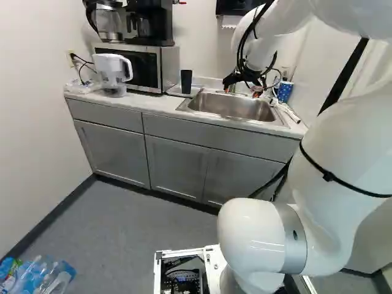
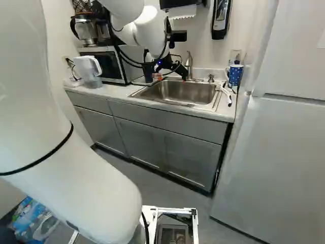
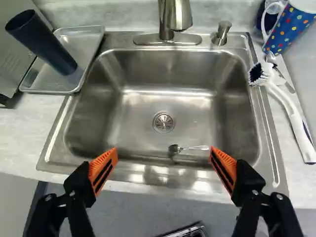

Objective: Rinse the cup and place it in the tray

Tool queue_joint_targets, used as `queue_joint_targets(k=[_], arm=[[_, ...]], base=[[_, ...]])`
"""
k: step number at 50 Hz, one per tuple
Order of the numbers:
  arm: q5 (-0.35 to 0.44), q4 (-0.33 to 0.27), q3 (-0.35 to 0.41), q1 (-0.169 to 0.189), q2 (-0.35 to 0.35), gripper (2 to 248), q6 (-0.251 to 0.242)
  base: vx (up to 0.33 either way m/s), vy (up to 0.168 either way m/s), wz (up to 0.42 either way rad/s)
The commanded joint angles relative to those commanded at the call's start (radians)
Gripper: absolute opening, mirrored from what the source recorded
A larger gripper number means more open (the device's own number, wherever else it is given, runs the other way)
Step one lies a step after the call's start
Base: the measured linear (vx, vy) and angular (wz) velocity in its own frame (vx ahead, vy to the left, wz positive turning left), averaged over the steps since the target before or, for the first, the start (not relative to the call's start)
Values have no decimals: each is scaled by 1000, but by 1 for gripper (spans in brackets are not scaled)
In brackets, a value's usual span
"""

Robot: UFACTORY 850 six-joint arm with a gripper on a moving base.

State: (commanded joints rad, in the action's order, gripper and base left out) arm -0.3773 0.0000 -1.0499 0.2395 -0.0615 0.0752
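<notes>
And there's the cup [image 3: 43, 44], tall, dark and plain, standing upright in the shallow tray [image 3: 92, 58] beside the sink [image 3: 136, 111], its mouth up and its sides tapering toward the base, while the gripper [image 1: 241, 92] holds its jaws released, spread wide apart!
</notes>
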Motion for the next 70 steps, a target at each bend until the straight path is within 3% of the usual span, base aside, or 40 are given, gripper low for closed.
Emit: queue_joint_targets(k=[70], arm=[[0,0,0,0,0,247,0]], base=[[-125,17,11]])
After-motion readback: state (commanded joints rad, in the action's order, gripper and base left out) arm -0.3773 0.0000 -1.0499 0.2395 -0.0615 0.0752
